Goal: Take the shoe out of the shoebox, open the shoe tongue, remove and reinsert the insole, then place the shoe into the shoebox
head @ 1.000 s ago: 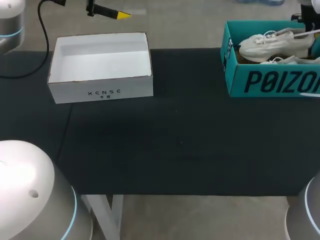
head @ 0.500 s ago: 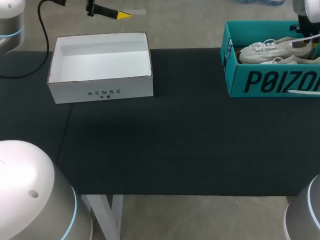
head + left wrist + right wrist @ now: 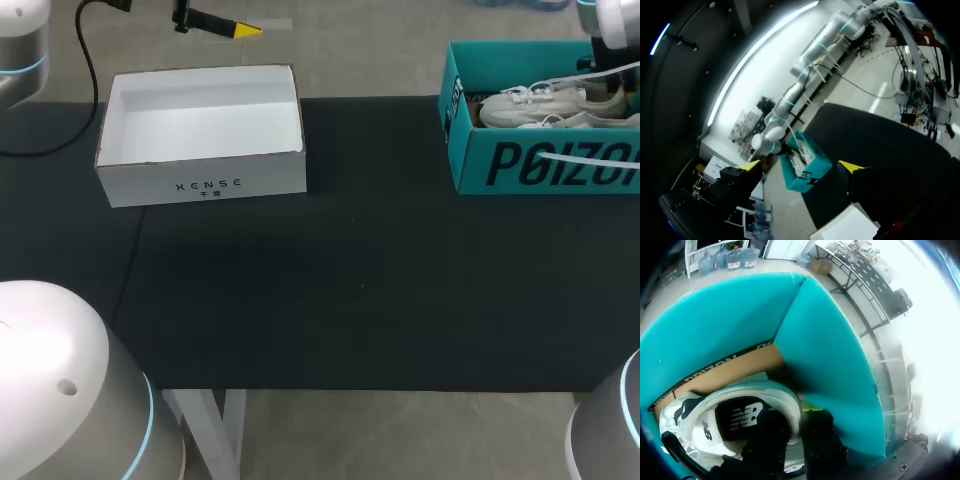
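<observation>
Our right gripper (image 3: 795, 427) seemed clamped on the heel of the shoe (image 3: 760, 385), inside the box (image 3: 470, 150). We feared that thin pinch could slip or drag the box. Well away from the box, our left gripper (image 3: 797, 165) gaped empty.

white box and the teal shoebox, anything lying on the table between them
Nothing: in the head view the stretch of black table between the white box and the teal shoebox is bare.

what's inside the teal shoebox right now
An off-white lace-up sneaker lies in the teal cardboard shoebox, my right hand pinching its heel. A second sneaker seems to lie beside it. They cover the box floor, except a brown cardboard strip.
</observation>
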